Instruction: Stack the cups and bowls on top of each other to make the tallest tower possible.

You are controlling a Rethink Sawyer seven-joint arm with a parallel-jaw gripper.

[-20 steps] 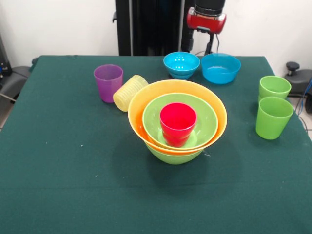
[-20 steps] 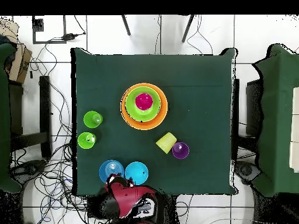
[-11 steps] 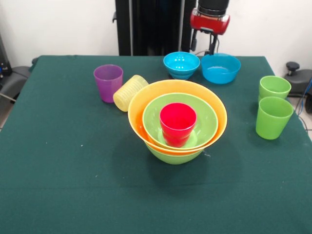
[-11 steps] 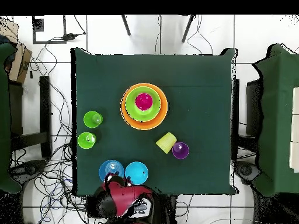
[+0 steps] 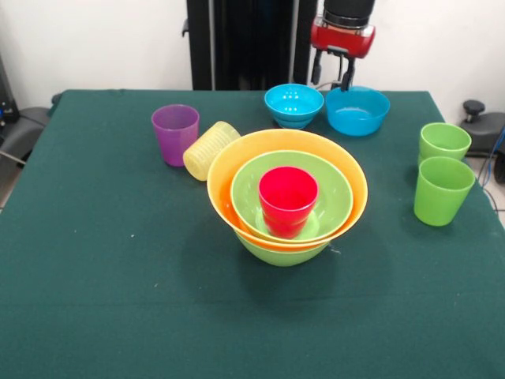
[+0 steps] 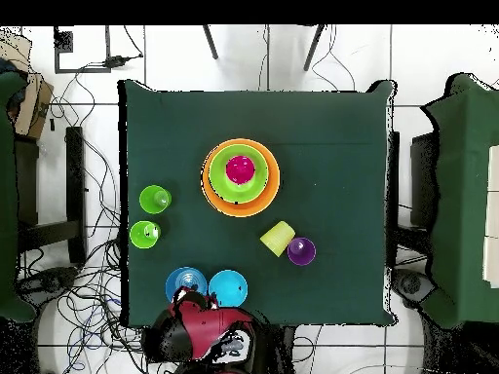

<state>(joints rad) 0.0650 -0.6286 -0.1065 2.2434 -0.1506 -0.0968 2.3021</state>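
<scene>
arm (image 5: 343, 28) shifted slightly sideways | tower (image 5: 287, 197) unchanged | bowls (image 5: 357, 110) untouched

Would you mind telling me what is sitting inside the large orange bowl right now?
Inside the orange bowl nests a lime green bowl, with a red cup upright in it. Under the orange bowl another lime green bowl peeks out; its inside is covered.

Red cup (image 5: 288, 199) stands upright in the nested bowl tower (image 5: 287, 197), well apart from the claw (image 5: 332, 73), which hangs just beside two blue bowls (image 5: 357, 110).
</scene>
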